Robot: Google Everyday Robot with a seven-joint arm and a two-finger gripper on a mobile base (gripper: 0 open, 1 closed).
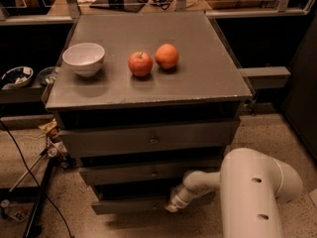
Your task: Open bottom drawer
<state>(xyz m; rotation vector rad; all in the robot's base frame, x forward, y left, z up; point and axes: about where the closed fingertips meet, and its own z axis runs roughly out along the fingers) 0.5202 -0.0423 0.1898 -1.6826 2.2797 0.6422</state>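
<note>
Gripper [173, 206] is sitting at the bottom drawer [124, 205] front, grip I cannot tell; drawer is looking barely out, pull not yet done
</note>
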